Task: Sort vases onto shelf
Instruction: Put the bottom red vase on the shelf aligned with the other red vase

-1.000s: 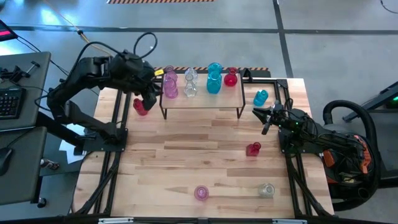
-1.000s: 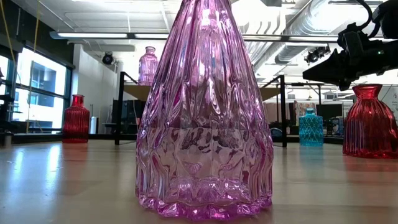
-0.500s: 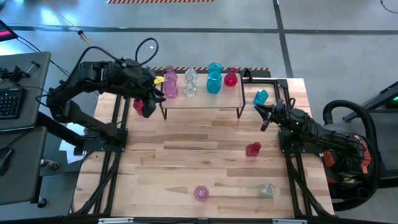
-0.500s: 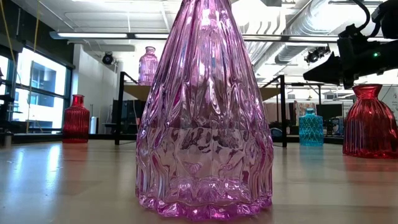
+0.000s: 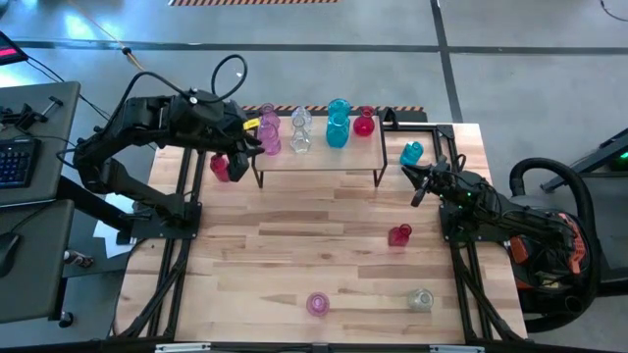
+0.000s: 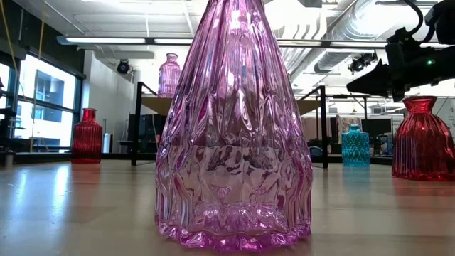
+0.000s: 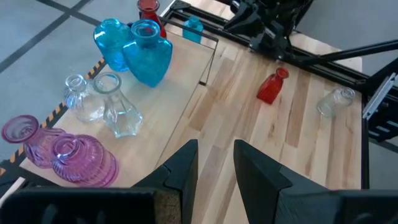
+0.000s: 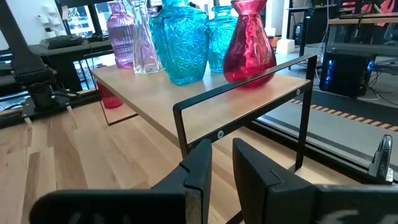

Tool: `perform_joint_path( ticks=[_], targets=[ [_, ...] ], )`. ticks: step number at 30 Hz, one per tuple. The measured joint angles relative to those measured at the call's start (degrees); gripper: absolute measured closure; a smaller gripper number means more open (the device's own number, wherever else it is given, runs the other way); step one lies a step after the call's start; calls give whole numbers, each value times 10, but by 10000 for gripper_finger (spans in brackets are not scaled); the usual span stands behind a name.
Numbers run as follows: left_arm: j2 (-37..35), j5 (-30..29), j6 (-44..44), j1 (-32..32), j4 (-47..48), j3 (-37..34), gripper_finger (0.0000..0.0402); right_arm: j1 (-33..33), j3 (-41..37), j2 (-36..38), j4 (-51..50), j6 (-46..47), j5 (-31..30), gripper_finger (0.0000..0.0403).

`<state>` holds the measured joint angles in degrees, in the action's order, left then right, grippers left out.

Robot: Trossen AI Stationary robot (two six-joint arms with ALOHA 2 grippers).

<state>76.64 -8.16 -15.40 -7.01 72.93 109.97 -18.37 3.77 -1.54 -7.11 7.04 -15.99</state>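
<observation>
The shelf (image 5: 319, 157) stands at the table's far side and carries two pink vases (image 5: 268, 135), two clear ones (image 5: 300, 132), two teal ones (image 5: 338, 125) and a red one (image 5: 364, 123), all upright on their bases. On the tabletop stand a red vase (image 5: 220, 167) left of the shelf, a teal one (image 5: 411, 153) to its right, a red one (image 5: 399, 234), a pink one (image 5: 317, 303) and a clear one (image 5: 420, 299). My left gripper (image 5: 247, 147) hovers over the shelf's left end with a narrow gap and nothing in it. My right gripper (image 5: 416, 191) points level at the shelf's right end, also narrowly open with nothing in it.
The shelf's black metal legs (image 8: 181, 134) stand right ahead of my right gripper. The pink vase (image 6: 234, 128) near the table's front edge fills the middle of the low view. Bare wood lies between the shelf and the front row of vases.
My left gripper has swung a little toward the shelf's left end, away from the red vase beside it on the table. My right gripper has turned slightly at the wrist without changing place. No vase has moved.
</observation>
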Motion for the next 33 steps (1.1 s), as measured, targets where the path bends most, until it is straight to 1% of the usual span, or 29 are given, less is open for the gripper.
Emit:
perform_joint_path(
  ticks=[3, 4, 9, 11, 15, 17, 20, 26, 29, 33],
  targets=[
    [0, 0, 0, 0, 0, 0, 307, 0, 0, 0, 6, 15, -4, 355],
    [0, 0, 0, 0, 0, 0, 307, 0, -1, 0, 18, 45, -5, 355],
    [5, 0, 0, 0, 1, -1, 307, 0, -1, 0, 125, 267, 3, 355],
    [3, 0, 0, 0, 1, -1, 307, 0, -1, 0, 164, 330, 24, 355],
    [4, 0, 5, 0, 1, -1, 307, 0, -1, 0, 238, 449, 98, 355],
    [4, 0, 8, 0, 1, -1, 307, 0, -1, 0, 284, 495, 124, 355],
    [4, 0, 15, -1, 1, -1, 307, 0, -1, 0, 379, 504, 148, 355],
    [4, -1, 21, -1, 1, -1, 307, 0, 1, 0, 583, 480, 149, 355],
    [4, -1, 20, -1, 1, -1, 307, 0, 26, 0, 596, 432, 146, 355],
    [4, -1, 20, -1, 1, -1, 307, 0, 88, -16, 529, 369, 145, 355]
  ],
)
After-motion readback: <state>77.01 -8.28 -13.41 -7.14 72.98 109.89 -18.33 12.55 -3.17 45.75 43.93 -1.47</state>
